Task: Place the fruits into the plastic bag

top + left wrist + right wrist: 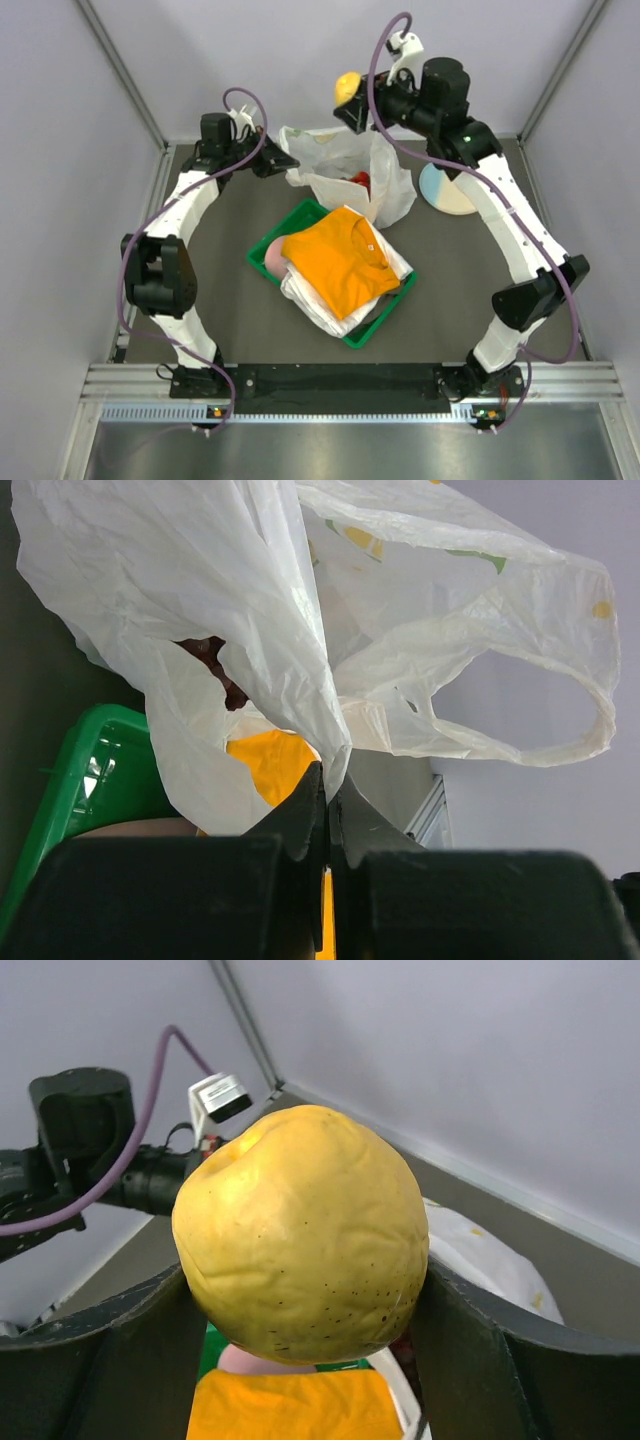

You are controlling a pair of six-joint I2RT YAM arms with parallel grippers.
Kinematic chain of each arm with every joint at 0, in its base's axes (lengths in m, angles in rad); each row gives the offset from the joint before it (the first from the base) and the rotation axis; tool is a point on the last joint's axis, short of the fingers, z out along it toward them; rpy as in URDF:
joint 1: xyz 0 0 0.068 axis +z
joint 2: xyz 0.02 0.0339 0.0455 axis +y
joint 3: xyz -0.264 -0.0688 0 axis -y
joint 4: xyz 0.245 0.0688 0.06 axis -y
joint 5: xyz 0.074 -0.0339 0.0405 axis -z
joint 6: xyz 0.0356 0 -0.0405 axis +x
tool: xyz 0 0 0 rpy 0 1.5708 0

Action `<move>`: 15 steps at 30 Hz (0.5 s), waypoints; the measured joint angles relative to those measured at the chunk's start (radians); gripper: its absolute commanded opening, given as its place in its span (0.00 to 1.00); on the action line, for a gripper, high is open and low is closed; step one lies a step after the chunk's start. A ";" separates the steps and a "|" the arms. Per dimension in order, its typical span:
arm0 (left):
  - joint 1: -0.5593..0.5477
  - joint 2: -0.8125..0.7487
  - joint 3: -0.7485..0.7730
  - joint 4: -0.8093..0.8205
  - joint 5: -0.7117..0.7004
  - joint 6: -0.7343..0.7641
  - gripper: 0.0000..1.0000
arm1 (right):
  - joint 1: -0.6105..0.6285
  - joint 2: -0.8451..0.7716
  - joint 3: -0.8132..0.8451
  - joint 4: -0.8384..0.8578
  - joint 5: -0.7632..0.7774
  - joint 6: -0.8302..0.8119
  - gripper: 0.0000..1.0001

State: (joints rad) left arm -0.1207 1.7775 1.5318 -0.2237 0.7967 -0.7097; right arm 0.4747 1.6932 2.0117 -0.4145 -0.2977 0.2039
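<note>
Green plastic tray (385, 325), the nearest thing to the arm bases, holds a folded orange garment (335, 260) on top of folded white clothes (310, 300), with a pink rounded item (273, 258) at the tray's left corner. None of this belongs to the job.

Just beyond the tray's far corner lies the thin white translucent plastic bag (340, 165), crinkled, printed with citrus slices, its mouth facing up. A few red strawberry-like pieces (360, 180) show inside it. The left gripper (327, 780), beyond the tray on its left, has its fingers pressed together on a fold of the bag's rim and holds that side lifted; one loop handle (560, 730) hangs free. To the right beyond the tray sits a pale round plate (448, 190), with no fruit visible on it.

Farthest out and high above the bag's far edge, the right gripper (352, 108) carries the yellow pear-like fruit (300, 1230). Its fingers (470, 1350) stand wide apart, clamped against the fruit's two sides across its broadest part.

The fruit looks firm and rounded, with a dimpled, slightly waxy skin, so it probably rolls or slips easily; the grip across the widest girth suits it. It seems light. The bag is the awkward partner: limp, slick film that likely collapses shut unless the rim is pinched and raised. The fruit should be let go low inside the mouth so it does not bounce off the film toward the tray.
</note>
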 measured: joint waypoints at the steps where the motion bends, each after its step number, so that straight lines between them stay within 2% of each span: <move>1: 0.000 -0.002 -0.001 0.000 0.000 0.000 0.00 | 0.017 0.003 0.002 -0.003 0.000 -0.004 0.38; 9: 0.000 -0.002 -0.003 0.008 0.003 -0.003 0.00 | 0.127 0.095 0.020 -0.112 0.037 -0.073 0.37; 15: -0.001 -0.002 -0.005 0.014 0.003 -0.003 0.00 | 0.145 0.190 0.077 -0.246 0.112 -0.108 0.37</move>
State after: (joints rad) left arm -0.1219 1.7756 1.5272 -0.2092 0.8001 -0.7128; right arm 0.6201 1.8828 2.0884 -0.6609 -0.1860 0.0963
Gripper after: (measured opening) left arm 0.015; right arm 0.712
